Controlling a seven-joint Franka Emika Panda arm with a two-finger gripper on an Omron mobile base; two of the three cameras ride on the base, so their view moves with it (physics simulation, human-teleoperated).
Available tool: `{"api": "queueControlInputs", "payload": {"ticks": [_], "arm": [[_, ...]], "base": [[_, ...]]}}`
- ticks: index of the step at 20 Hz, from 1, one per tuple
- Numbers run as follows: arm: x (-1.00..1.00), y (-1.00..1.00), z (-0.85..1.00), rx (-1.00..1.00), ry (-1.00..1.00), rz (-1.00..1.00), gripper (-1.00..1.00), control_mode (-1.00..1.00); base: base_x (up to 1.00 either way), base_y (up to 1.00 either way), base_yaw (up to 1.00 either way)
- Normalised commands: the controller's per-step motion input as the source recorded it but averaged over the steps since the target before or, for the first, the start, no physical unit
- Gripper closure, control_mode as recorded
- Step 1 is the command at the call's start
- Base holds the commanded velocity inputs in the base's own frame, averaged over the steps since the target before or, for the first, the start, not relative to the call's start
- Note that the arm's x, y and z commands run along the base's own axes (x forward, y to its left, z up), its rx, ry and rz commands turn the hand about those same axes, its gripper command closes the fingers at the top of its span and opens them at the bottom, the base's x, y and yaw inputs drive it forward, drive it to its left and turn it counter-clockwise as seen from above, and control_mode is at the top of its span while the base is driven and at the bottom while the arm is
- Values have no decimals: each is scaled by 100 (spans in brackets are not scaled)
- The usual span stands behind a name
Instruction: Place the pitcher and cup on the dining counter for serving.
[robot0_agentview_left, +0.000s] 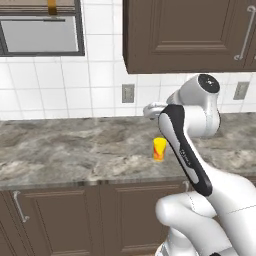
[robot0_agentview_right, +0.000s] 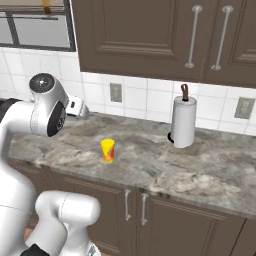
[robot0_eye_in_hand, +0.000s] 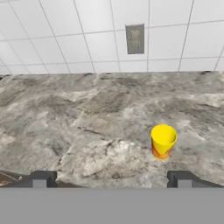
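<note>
- Your pincer (robot0_eye_in_hand: 112, 180) stands wide open w/ nothing in it — both dark tips sit far apart at the bottom of the hand view, bare marble between them.
- The cup (robot0_eye_in_hand: 163, 141) – yellow tumbler, red mark low on its side – stands upright on the table (robot0_eye_in_hand: 78, 113), ahead of the pincer and off to the right of its centre line in the hand view; it sits nearer the right tip than the left, and isn't between them.
- The cup's long axis is vertical and the hand looks forward and down over the table toward the tiled wall, so you'd approx. come at its side, not from above — my read only.
- From the left base view the cup (robot0_agentview_left: 159, 149) sits just beside the arm's dark forearm, toward the front edge of the table; from the right base view it (robot0_agentview_right: 107, 150) stands well apart from the paper-towel roll (robot0_agentview_right: 183, 121) at the back wall.
- The pincer and cup are apart, no contact; I'd judge you need a shift right plus an advance before closing.
- One arm only, so there's no nearer-hand choice.
- The wall outlet (robot0_eye_in_hand: 134, 38) lies straight ahead above the table — handy as a heading ref.
</note>
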Motion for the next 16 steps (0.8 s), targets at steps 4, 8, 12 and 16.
{"api": "queueControlInputs", "payload": {"ticks": [4,8,12,16], "arm": [[0,0,0,0,0,0,-100,100],[0,0,0,0,0,0,-100,100],[0,0,0,0,0,0,-100,100],[0,0,0,0,0,0,-100,100]], "base": [[41,-3,0],[38,-3,0],[38,-7,0],[37,-12,0]]}}
